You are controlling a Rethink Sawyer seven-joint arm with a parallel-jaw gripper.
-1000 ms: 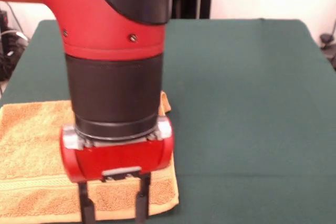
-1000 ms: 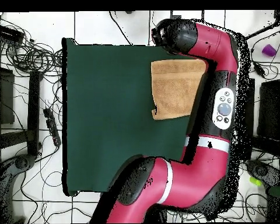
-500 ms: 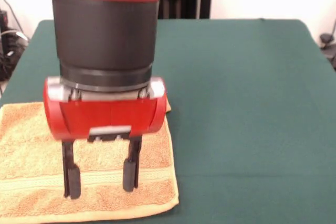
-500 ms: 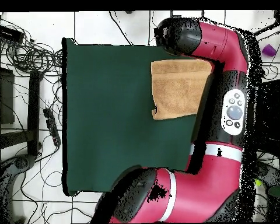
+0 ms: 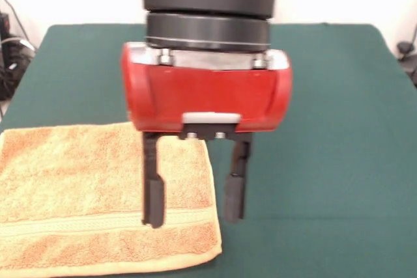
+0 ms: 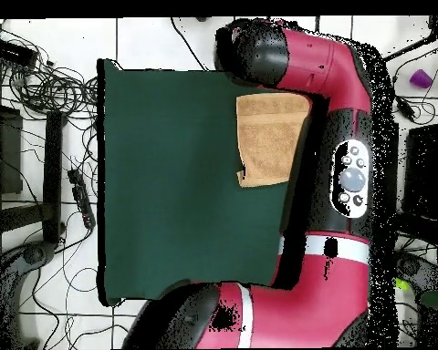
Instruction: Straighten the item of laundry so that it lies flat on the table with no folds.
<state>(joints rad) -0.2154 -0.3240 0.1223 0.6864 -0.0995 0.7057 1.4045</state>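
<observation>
The orange-tan towel (image 5: 85,193) lies spread at the near left of the dark green table (image 5: 326,128) in the front view, its woven band running along the near edge. In the overhead view the towel (image 6: 270,137) is at the table's (image 6: 168,182) upper right, with a small fold at its lower left corner. My gripper (image 5: 194,211) hangs open and empty above the towel's right edge; one finger (image 5: 152,203) is over the towel, the other over bare cloth. In the overhead view the arm hides the gripper.
The red and black arm (image 6: 341,173) runs along the table's right side in the overhead view and covers part of the towel. Cables (image 6: 49,91) and stands lie on the floor around the table.
My gripper has risen and moved right in the front view, from over the towel's middle to over its right edge. The towel has not moved.
</observation>
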